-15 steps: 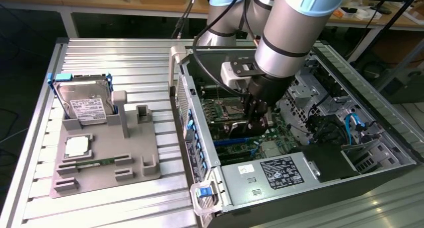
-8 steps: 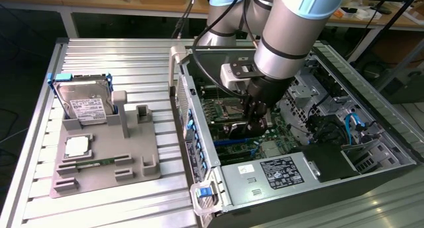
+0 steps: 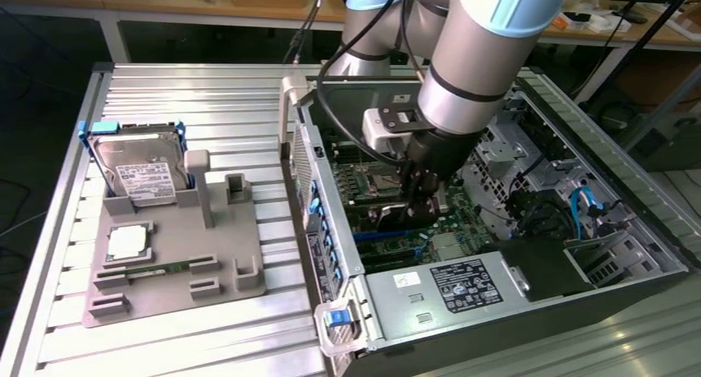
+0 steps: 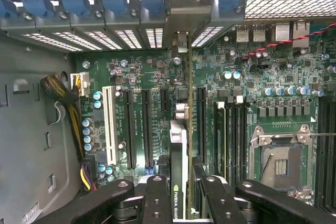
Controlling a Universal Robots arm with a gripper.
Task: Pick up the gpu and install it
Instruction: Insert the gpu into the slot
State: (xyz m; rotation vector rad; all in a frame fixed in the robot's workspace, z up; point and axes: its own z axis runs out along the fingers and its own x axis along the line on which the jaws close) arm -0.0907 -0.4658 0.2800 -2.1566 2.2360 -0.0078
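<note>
Exterior view: an open computer case (image 3: 328, 262) lies on the slatted worktop (image 3: 197, 344), and the robot arm (image 3: 482, 57) reaches down into it.

Wrist view: the green motherboard (image 4: 252, 82) faces the camera, with 1 white and several black expansion slots (image 4: 129, 129). The gpu (image 4: 178, 150) stands edge-on among these slots, with black slots on either side and its far end toward the case's rear openings. The gripper (image 4: 181, 190) pinches the gpu from both sides.

Judgement: pick-up is complete and the card is at the slot row. Whether it is seated cannot be told. Installation is not complete while the gripper holds the card.
</note>
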